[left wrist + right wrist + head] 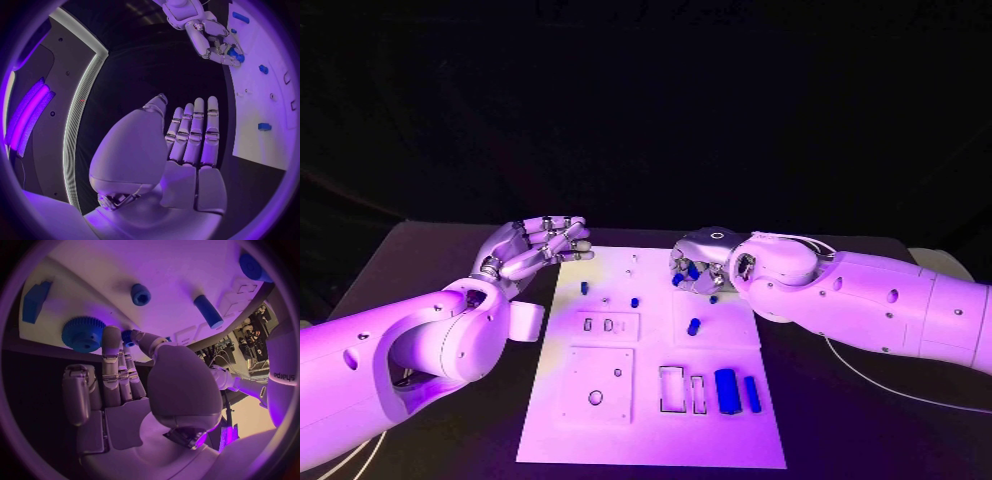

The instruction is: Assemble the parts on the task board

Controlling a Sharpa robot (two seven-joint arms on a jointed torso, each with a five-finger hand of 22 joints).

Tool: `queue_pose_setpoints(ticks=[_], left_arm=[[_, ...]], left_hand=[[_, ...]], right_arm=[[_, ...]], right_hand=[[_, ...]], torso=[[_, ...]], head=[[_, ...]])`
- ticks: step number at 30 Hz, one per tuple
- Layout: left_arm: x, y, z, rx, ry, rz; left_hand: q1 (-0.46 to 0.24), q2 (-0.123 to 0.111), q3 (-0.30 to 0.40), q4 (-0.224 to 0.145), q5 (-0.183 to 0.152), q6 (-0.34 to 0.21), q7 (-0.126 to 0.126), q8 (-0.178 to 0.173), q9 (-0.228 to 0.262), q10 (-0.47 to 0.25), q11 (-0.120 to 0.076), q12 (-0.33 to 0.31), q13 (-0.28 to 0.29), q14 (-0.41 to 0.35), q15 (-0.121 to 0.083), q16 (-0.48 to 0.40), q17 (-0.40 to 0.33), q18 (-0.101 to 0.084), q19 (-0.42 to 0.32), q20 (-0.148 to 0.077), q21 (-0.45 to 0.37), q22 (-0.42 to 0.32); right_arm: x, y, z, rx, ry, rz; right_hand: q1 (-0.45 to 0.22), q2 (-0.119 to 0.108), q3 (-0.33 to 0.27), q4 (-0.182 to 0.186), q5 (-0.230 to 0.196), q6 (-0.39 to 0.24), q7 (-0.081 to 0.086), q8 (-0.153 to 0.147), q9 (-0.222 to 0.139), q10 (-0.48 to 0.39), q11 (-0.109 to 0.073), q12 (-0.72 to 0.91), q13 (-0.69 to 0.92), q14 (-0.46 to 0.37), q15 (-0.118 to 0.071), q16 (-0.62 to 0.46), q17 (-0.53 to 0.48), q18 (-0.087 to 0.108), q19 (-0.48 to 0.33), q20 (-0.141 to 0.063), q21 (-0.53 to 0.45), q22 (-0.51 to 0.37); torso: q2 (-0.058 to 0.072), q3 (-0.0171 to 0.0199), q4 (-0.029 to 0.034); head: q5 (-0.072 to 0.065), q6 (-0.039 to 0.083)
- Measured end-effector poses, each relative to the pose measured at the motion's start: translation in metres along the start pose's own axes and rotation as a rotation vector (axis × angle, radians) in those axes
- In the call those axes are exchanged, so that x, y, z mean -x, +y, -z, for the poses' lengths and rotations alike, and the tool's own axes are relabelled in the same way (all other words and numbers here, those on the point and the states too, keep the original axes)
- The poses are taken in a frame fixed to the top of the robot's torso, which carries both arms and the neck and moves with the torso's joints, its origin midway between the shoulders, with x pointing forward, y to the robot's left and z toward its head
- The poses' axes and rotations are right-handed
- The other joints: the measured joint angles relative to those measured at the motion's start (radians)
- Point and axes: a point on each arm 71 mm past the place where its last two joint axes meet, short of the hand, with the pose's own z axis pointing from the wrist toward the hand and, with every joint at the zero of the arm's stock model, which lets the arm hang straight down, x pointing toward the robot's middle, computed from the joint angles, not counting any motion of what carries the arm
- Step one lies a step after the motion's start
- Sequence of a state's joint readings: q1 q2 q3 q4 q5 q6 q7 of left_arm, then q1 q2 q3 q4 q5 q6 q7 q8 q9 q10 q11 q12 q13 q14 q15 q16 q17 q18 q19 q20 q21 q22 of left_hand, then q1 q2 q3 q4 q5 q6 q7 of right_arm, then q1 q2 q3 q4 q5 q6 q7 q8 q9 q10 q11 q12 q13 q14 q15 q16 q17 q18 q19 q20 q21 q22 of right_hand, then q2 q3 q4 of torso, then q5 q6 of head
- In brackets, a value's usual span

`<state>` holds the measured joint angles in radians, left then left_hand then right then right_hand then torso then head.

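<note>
Left hand [538, 248]: open, fingers straight, holding nothing, left of task board [653, 420].
Right hand [704, 262]: pinching small blue part [691, 272]; grip partly hidden.

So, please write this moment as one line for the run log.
left hand: open, beside task board | right hand: pinches small blue part over board's far edge | blue gear: lies on board nearby
</note>
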<state>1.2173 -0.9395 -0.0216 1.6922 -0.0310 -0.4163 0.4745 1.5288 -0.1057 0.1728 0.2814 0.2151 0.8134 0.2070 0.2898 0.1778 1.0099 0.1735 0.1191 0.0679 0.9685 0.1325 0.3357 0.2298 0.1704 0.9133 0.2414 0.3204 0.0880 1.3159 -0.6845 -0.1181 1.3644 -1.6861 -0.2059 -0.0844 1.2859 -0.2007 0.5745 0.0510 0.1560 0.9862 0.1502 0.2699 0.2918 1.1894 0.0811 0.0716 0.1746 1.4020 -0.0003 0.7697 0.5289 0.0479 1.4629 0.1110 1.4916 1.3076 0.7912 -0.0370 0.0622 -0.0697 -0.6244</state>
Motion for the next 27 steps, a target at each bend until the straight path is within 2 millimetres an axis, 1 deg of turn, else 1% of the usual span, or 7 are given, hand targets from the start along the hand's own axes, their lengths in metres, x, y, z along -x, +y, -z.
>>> queue_pose_setpoints(ticks=[2, 6, 9, 13, 19, 24, 27], left_arm=[[0.001, -0.001, 0.0, -0.002, 0.0, -0.001], [0.001, -0.002, 0.0, -0.004, -0.001, -0.002], [0.001, -0.003, 0.0, -0.004, -0.001, -0.003], [0.002, -0.003, -0.001, -0.004, -0.002, -0.003], [0.003, -0.003, -0.001, -0.002, -0.003, -0.004], [0.004, -0.003, -0.001, -0.001, -0.006, -0.006], [0.004, -0.003, -0.001, 0.0, -0.006, -0.006]], left_hand=[[0.0, 0.0, 0.0, 0.0, 0.0, 0.0, 0.0, 0.0, 0.0, 0.0, 0.0, -0.003, 0.0, 0.0, 0.0, 0.0, 0.0, 0.0, 0.001, 0.0, 0.0, 0.0], [0.0, 0.0, 0.0, 0.0, 0.0, 0.0, 0.0, 0.0, -0.001, 0.0, 0.0, -0.006, 0.0, 0.0, 0.0, 0.0, 0.001, 0.0, 0.004, -0.004, 0.0, 0.0], [-0.003, -0.003, 0.0, 0.0, 0.0, 0.0, 0.0, 0.0, -0.001, 0.0, 0.0, -0.006, 0.0, 0.0, 0.0, 0.0, 0.001, 0.0, 0.004, -0.004, 0.0, -0.001], [-0.004, -0.004, 0.0, 0.0, 0.0, 0.0, 0.0, 0.0, -0.001, 0.0, 0.0, -0.006, 0.0, 0.0, 0.0, 0.0, 0.001, 0.0, 0.004, -0.004, 0.0, -0.001], [-0.004, -0.004, 0.0, 0.0, 0.0, 0.0, 0.0, 0.0, -0.001, 0.0, 0.0, -0.006, 0.0, 0.0, 0.0, 0.0, 0.001, 0.0, 0.004, -0.004, 0.0, -0.001], [-0.004, -0.004, 0.0, 0.0, 0.0, 0.0, 0.0, 0.0, -0.001, 0.0, 0.0, -0.006, 0.0, 0.0, 0.0, 0.0, 0.001, 0.0, 0.004, -0.004, 0.0, -0.001], [-0.004, -0.004, 0.0, 0.0, 0.0, 0.0, 0.0, 0.0, -0.002, 0.0, 0.0, -0.006, 0.0, 0.0, 0.0, 0.0, 0.002, 0.0, 0.004, -0.004, 0.0, -0.001]], right_arm=[[0.001, 0.0, 0.0, 0.001, -0.003, 0.0], [0.002, 0.001, 0.0, 0.001, -0.011, 0.0], [0.002, 0.001, 0.0, 0.0, -0.02, -0.001], [0.003, 0.0, 0.0, -0.003, -0.037, -0.003], [0.007, 0.005, 0.003, 0.004, -0.084, -0.012], [0.015, 0.01, 0.002, 0.006, -0.14, -0.019], [0.022, 0.012, -0.004, -0.002, -0.176, -0.019]], right_hand=[[0.002, 0.013, 0.01, -0.001, -0.006, 0.009, -0.008, 0.008, 0.006, 0.013, -0.003, 0.0, 0.002, -0.001, -0.001, 0.0, -0.001, -0.01, 0.0, 0.0, 0.001, 0.0], [0.009, 0.03, 0.02, -0.004, -0.011, 0.034, -0.017, 0.028, 0.02, 0.039, -0.013, 0.005, 0.009, -0.006, -0.006, 0.0, -0.004, -0.01, 0.004, -0.004, 0.006, 0.0], [0.012, 0.041, 0.027, -0.011, -0.04, 0.037, -0.018, 0.036, 0.02, 0.05, -0.018, 0.005, 0.01, -0.005, -0.01, 0.0, -0.007, -0.01, 0.002, -0.013, 0.012, 0.0], [0.015, 0.051, 0.03, -0.014, -0.047, 0.037, -0.019, 0.04, 0.02, 0.052, -0.02, 0.003, 0.014, -0.003, -0.011, 0.0, -0.008, -0.01, 0.002, -0.013, 0.013, 0.0], [0.015, 0.051, 0.03, -0.014, -0.048, 0.037, -0.019, 0.041, 0.02, 0.052, -0.02, 0.003, 0.014, -0.003, -0.011, 0.0, -0.008, -0.01, 0.002, -0.013, 0.013, 0.0], [0.013, 0.052, 0.03, -0.014, -0.05, 0.037, -0.019, 0.041, 0.02, 0.052, -0.02, 0.003, 0.015, -0.003, -0.011, 0.0, -0.009, -0.01, 0.002, -0.013, 0.013, 0.0], [0.013, 0.052, 0.03, -0.014, -0.052, 0.037, -0.02, 0.041, 0.02, 0.052, -0.02, 0.003, 0.015, -0.003, -0.011, 0.0, -0.009, -0.01, 0.002, -0.013, 0.013, 0.0]], torso=[[0.002, -0.0006, -0.0002], [0.004, -0.0012, -0.0006], [0.006, -0.0013, -0.0003], [0.007, -0.0013, 0.0006], [0.008, -0.0013, 0.0015], [0.009, -0.0011, 0.0014], [0.01, -0.0011, 0.0014]], head=[[0.001, 0.001], [0.0, 0.0], [-0.001, -0.001], [-0.003, -0.001], [-0.002, 0.002], [0.001, 0.011], [0.002, 0.016]])
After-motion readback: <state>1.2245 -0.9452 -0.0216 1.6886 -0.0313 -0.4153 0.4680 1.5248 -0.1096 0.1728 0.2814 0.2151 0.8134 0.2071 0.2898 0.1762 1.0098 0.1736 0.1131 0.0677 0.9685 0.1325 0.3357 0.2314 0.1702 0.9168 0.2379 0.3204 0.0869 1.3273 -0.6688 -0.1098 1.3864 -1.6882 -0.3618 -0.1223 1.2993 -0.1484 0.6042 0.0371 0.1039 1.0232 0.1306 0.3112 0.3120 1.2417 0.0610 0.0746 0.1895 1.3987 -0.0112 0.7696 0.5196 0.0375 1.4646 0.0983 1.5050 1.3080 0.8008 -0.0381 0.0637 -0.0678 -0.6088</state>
